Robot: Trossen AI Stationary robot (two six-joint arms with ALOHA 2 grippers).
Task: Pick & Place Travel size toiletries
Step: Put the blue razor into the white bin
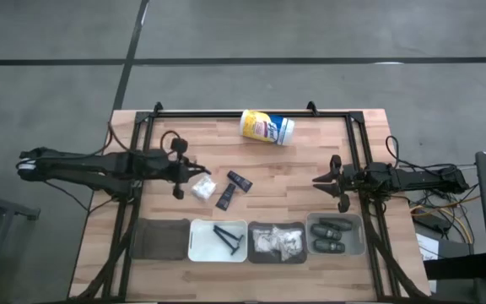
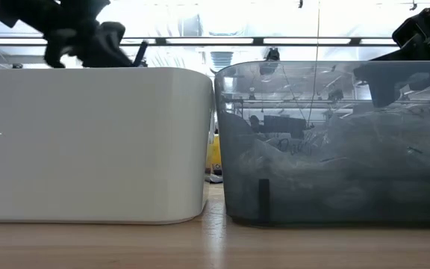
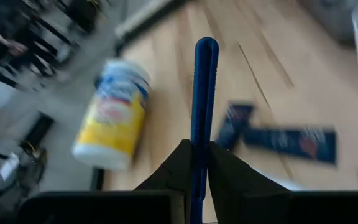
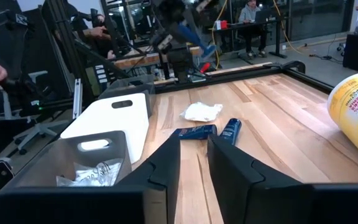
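Evidently we hold a thin razor clenched upright in our left jaws, lifted clear of the table for sorting, with a white packet and two tubes just beyond, while our right jaws wait parted.

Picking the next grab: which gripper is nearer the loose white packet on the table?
Left. The left gripper, shut on a blue razor, hangs just beside the white packet. The right gripper waits across the table, above the pod bin.
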